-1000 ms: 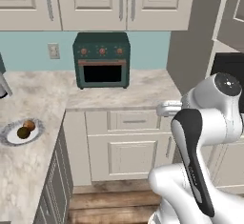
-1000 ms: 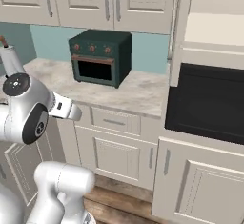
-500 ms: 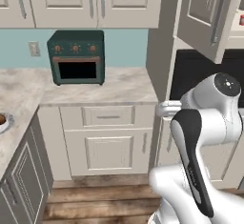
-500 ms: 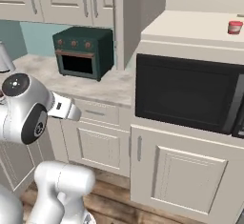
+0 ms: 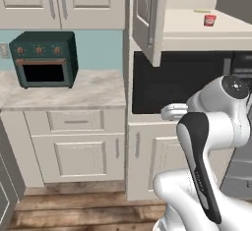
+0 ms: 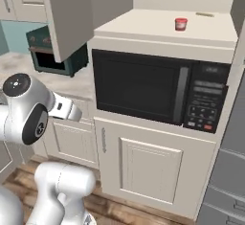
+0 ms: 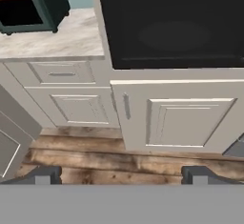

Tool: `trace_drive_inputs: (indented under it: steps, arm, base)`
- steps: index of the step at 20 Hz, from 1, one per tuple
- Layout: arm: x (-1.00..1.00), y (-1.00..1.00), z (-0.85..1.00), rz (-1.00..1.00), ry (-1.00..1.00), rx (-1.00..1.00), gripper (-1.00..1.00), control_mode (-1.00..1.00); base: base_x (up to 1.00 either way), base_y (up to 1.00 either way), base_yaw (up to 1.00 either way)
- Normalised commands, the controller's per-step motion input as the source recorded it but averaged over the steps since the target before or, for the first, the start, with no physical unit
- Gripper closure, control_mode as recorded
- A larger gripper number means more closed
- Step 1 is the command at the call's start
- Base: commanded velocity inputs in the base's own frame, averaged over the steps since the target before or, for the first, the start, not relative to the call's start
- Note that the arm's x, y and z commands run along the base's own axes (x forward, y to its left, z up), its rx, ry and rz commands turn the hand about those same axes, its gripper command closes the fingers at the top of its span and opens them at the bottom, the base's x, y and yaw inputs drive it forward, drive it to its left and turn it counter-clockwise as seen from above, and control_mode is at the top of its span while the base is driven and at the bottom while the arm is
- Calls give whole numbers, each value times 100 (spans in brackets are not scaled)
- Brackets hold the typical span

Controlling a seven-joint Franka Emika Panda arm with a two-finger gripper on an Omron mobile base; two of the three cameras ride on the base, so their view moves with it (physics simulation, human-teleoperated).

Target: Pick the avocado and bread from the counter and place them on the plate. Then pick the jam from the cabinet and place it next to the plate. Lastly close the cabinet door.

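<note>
Jam (image 6: 180,24) sits on shelf; folded arm's pincer (image 7: 121,174) gapes floorward.

Arm (image 5: 216,141): glossy white rounded shells, bulbous links. Dark grey to black inlay panel along one link. Round dark joint cap with small pale markings. Claw (image 7: 121,174): small dark tips.

The gripper (image 7: 120,173) is pointing down toward the wooden floor (image 7: 95,163), its two dark fingertips (image 7: 45,173) standing wide apart at the bottom left and bottom right of the frame with nothing between them. The black microwave (image 7: 174,20) is filling the upper right, sitting above a cream lower door (image 7: 183,118) with a small handle at the centre. In the upper left, the dark green toaster oven (image 7: 31,4) is resting on the counter (image 7: 62,39), with a cream drawer (image 7: 62,73) just below it.
</note>
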Motion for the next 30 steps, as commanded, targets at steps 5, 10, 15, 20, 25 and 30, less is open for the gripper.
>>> trace_drive_inputs:
  steps: [5,10,15,20,25,30]
  arm:
    - [0,0,0,0,0,0,-100,100]
    - [0,0,0,0,0,0,-100,100]
    - [0,0,0,0,0,0,-100,100]
    - [0,0,0,0,0,0,-100,100]
    - [0,0,0,0,0,0,-100,100]
    - [0,0,0,0,0,0,-100,100]
  base:
    - [0,-75,0]
    - [5,-64,0]
    - [38,-31,0]
    - [58,-10,0]
    - [71,-8,0]
    - [71,-2,0]
